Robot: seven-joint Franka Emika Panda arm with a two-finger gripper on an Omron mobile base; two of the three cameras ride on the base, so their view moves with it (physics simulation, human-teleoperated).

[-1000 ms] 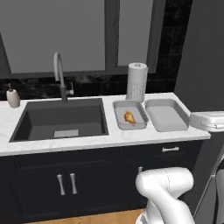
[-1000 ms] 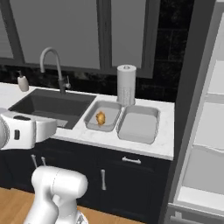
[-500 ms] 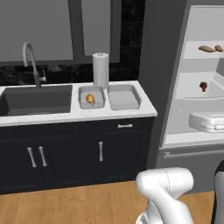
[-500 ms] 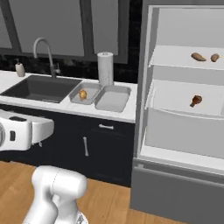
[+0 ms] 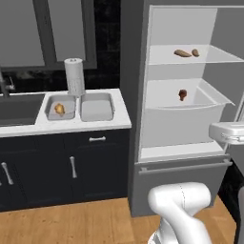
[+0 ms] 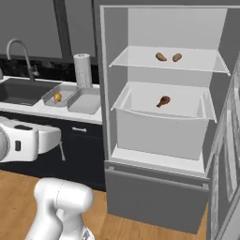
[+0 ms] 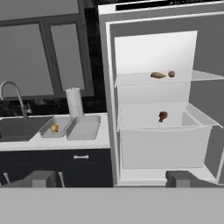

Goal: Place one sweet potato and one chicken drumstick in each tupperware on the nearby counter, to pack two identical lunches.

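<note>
The base has swung right — two tupperware (image 5: 78,107), one chicken drumstick (image 5: 182,94) in the fridge (image 5: 186,119), claw (image 7: 111,178) spread wide.

Surface (image 5: 86,125) white, faint grey veins. Tupperware (image 5: 96,107) light grey, both alike. Chicken drumstick (image 5: 182,94) brown. Cabinets (image 5: 71,167) dark, silver handles. My fingers (image 7: 41,178) dark grey.

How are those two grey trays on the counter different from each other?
The left tupperware, nearer the sink, holds one small golden-brown item; the right tupperware, nearer the open fridge, holds nothing. Both are shallow, light grey, rectangular with rounded corners, sitting side by side on the white counter.
</note>
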